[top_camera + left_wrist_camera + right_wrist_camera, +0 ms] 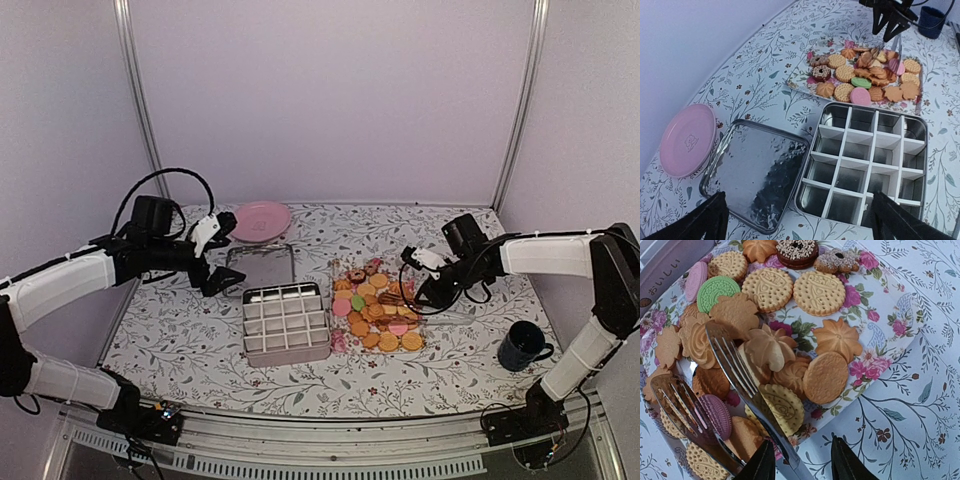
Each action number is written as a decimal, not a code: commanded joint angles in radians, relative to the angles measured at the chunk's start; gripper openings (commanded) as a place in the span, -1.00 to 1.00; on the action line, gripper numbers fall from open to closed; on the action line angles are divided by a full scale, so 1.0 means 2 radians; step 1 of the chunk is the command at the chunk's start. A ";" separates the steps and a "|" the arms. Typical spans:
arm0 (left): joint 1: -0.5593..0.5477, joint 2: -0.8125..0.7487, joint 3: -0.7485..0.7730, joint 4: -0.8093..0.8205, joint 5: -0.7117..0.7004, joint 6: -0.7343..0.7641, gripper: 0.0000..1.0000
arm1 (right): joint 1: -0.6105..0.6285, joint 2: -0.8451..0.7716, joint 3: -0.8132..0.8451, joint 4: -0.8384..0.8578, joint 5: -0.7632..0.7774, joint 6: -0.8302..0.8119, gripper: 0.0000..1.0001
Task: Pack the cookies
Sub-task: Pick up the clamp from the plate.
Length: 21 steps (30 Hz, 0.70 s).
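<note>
Right of centre on the flower-patterned tablecloth [450,372], the cookies [378,312] lie heaped on a rectangular plate with a rose print [888,300]. Most are golden-orange rounds and flower shapes. Among them are one green sandwich biscuit [715,287], a few pink ones and some dark brown sprinkled ones [797,250] at the far end.

The right gripper [802,464] is part open over long metal tongs with slotted, fork-like blades [735,365]. The blades are spread apart and lie low over the pile. One rests above a ridged pink cookie [716,416], the other across the swirled golden ones, and no cookie is pinched between them.

Just left of the plate sits a square metal tin fitted with a white grid divider [871,155]. Its shiny lid [757,172] lies flat on the cloth, touching the tin's far side. A round pink plate [687,140] sits beyond the lid near the back wall.

The left gripper [225,283] hovers above the lid's left edge with its jaws wide apart, holding nothing. A dark blue mug [522,345] stands well apart near the table's right side.
</note>
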 commanded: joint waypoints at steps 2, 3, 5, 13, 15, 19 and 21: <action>-0.012 -0.002 0.003 0.006 0.016 0.006 0.99 | 0.009 0.018 0.014 0.001 0.005 -0.013 -0.27; -0.013 0.001 0.006 0.007 0.016 0.007 0.99 | 0.010 0.020 0.015 0.000 0.005 -0.014 -0.28; -0.014 0.007 0.011 0.008 0.016 0.007 0.99 | 0.010 0.021 0.016 -0.002 0.003 -0.016 -0.28; -0.016 0.018 0.019 0.011 0.023 0.012 0.99 | 0.018 0.038 0.021 -0.002 0.015 -0.024 -0.56; -0.017 0.020 0.020 0.014 0.023 0.012 0.99 | 0.025 0.046 0.023 -0.004 0.028 -0.027 -0.60; -0.017 0.022 0.024 0.015 0.023 0.014 0.99 | 0.036 0.049 0.027 -0.003 0.039 -0.028 -0.72; -0.017 0.020 0.023 0.016 0.023 0.020 0.98 | 0.040 0.047 0.029 -0.004 0.043 -0.028 -0.77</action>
